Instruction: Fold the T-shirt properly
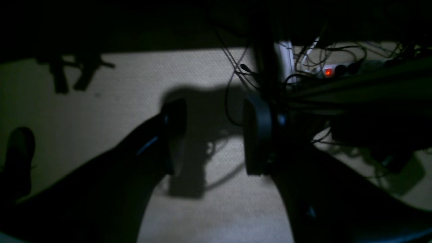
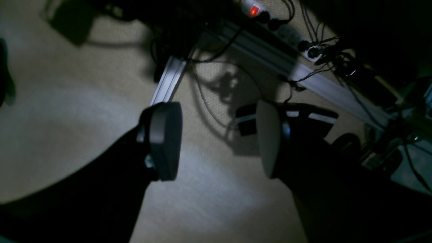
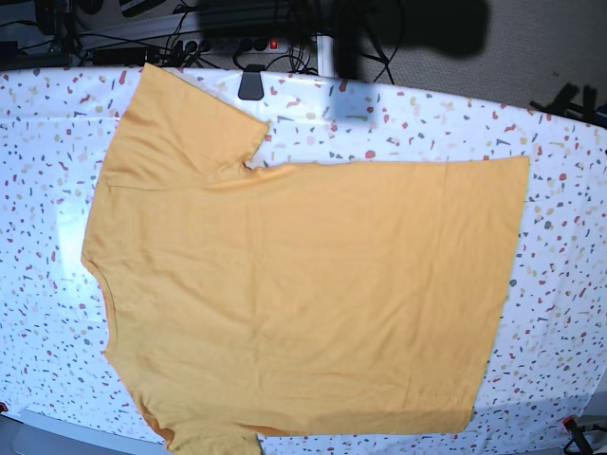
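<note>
Left claw (image 1: 216, 135) open, right claw (image 2: 219, 138) open, T-shirt (image 3: 303, 294) flat

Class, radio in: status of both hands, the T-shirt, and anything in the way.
Left hand open, empty, over floor. Right hand open, empty, over floor. T-shirt flat on tablecloth, unfolded, plain side up. Nothing on the shirt.

Bench (image 3: 569, 237) w/ white speckled tablecloth (image 3: 38, 284); orange-yellow T-shirt (image 3: 303, 294) spread flat directly on cloth, one sleeve toward far edge, hem at right; small dark object (image 3: 250, 83) at far edge, unidentifiable.
</note>
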Available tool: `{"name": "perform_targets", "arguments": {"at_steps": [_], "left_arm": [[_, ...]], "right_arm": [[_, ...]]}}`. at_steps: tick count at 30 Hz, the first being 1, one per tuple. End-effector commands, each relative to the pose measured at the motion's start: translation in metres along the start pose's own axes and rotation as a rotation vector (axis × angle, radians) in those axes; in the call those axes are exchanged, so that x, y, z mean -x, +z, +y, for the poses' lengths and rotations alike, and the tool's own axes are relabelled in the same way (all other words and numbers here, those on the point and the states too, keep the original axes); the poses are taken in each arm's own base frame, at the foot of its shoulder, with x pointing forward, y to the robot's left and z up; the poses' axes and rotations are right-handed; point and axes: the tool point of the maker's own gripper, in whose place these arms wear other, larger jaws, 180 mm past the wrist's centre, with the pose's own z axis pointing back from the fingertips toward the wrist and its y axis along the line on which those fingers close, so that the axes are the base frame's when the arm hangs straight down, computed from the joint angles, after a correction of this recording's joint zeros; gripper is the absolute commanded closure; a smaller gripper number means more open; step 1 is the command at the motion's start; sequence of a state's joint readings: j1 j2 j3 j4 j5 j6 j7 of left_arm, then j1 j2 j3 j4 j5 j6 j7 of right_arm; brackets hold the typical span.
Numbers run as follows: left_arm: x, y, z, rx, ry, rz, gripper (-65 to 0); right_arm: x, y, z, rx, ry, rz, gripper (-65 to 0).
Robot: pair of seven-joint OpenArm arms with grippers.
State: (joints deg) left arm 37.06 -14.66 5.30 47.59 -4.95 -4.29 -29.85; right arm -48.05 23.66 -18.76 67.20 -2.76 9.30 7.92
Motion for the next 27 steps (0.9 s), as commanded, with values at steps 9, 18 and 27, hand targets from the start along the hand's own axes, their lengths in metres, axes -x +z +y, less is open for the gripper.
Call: {"name": "perform_targets", "arguments": {"at_steps": [9, 18, 27], "left_arm": [[-0.011, 0.056, 0.001, 0.001, 0.073, -0.046, -26.4], [-0.056, 0.081, -0.018, 0.045, 0.065, -0.108, -26.4], [-0.115, 0.091, 0.002, -0.07, -0.018, -0.244, -26.4]], "right_arm": [[-0.004, 0.058, 0.039, -0.095, 0.026, -0.023, -35.1], [-0.061, 0.075, 0.036, -0.078, 0.068, -0.133, -35.1], [-0.155, 0.099, 0.017, 0.039, 0.161, -0.37, -35.1]]}}
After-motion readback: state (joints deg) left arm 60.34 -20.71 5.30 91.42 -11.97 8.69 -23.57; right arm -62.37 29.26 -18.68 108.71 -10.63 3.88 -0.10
